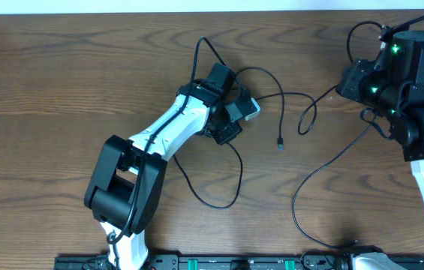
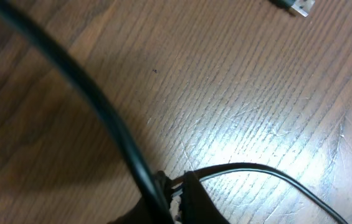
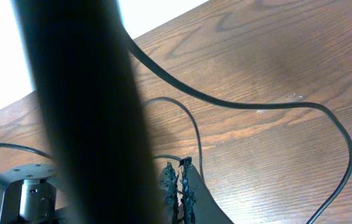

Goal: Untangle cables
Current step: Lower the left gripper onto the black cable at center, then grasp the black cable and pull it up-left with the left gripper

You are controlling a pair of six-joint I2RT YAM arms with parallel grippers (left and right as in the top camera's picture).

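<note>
Overhead: high above, straight down, whole table (image 1: pixel 46 75). Left wrist: very near table, looking down past left tool (image 2: pixel 177 186). Right wrist: low, oblique, toward table edge. Shared: black cord (image 1: pixel 302 187), wood.

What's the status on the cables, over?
Left hand shut on thin black cord. Right hand shut on it too. Plug end lies free on wooden table.

Bare table (image 1: pixel 61 75) left of black cord (image 1: pixel 281 124)
</note>
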